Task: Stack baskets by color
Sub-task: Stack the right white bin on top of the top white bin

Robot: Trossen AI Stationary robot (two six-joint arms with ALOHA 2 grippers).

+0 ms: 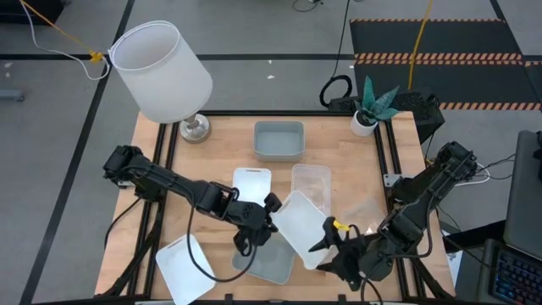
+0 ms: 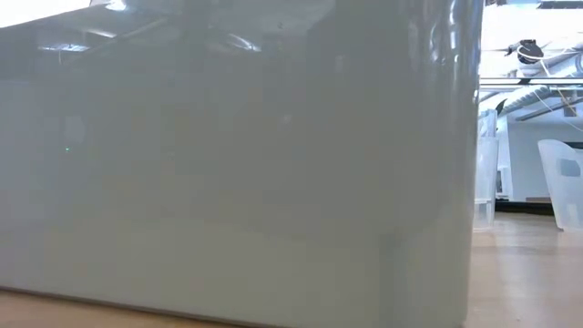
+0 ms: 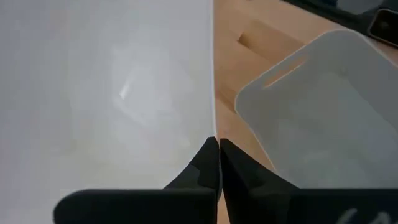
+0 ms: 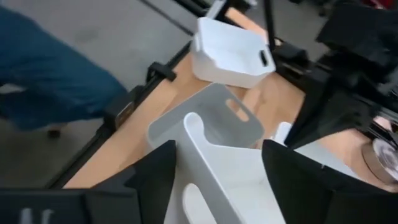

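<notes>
A white basket hangs tilted near the table's front middle, above a grey-blue basket. My left gripper is shut on the white basket's left edge. My right gripper is open at its right end; in the right wrist view the basket's rim wall stands between the spread fingers. Other baskets rest on the table: a grey-blue one at the back, a white one bottom up, a clear one, and a white one at the front left. My left gripper pinches the white basket's thin edge between its two fingers, only at their tips. It comes from the table's left, slanting down. The basket is tilted and clear of the table. My right gripper: I cannot tell whether its open fingers touch the rim wall between them.
A big white lampshade on its lamp stands at the back left, a small plant pot at the back right. A basket wall fills the low view. Another pale basket lies just beyond the held one. A person's leg in blue jeans shows off the table.
</notes>
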